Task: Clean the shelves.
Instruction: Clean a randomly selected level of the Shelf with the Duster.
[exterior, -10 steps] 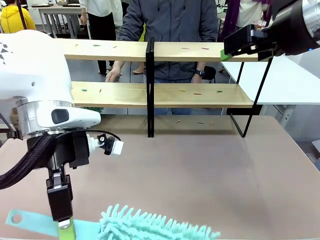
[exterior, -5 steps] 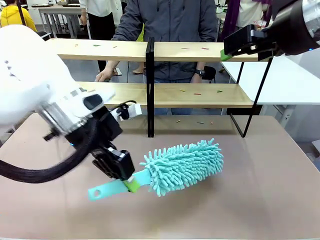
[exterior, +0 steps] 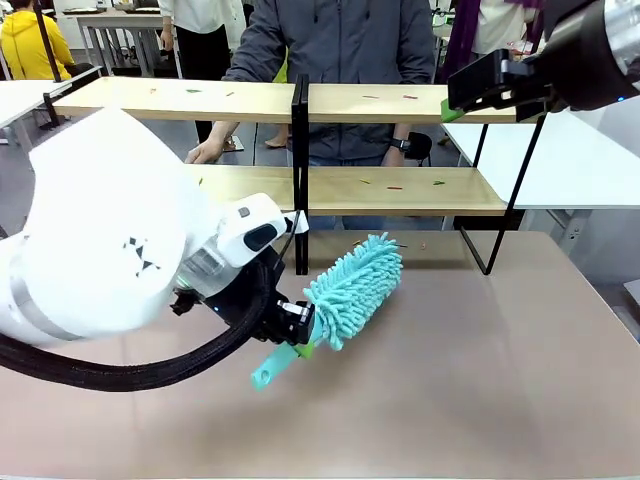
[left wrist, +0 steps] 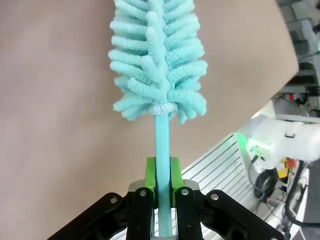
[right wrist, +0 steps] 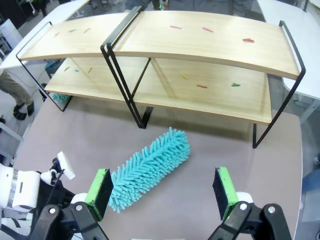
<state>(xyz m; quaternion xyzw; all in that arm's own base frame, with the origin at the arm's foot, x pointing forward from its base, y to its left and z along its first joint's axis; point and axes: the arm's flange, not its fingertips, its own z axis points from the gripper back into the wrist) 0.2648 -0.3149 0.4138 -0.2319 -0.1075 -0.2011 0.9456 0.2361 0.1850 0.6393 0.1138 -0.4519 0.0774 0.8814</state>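
The shelves stand at the table's far side, two light-wood boards in a black frame, with several small coloured bits scattered on both boards. My left gripper is shut on the flat handle of a teal fluffy duster. The duster's head points up and right, close in front of the central black upright. In the left wrist view the green pads clamp the handle below the duster head. My right gripper hangs open high above the table, over the duster and facing the shelves. In the front view it sits by the upper board's right end.
A person stands behind the shelves with a hand on the lower board's left half and the other hand near its right half. A few coloured bits lie on the beige tabletop under the rack. A white table stands at the right.
My left arm carried the duster from the table's front edge and swung it forward to the shelves, its head now angled up by the central upright. The right arm stayed put.
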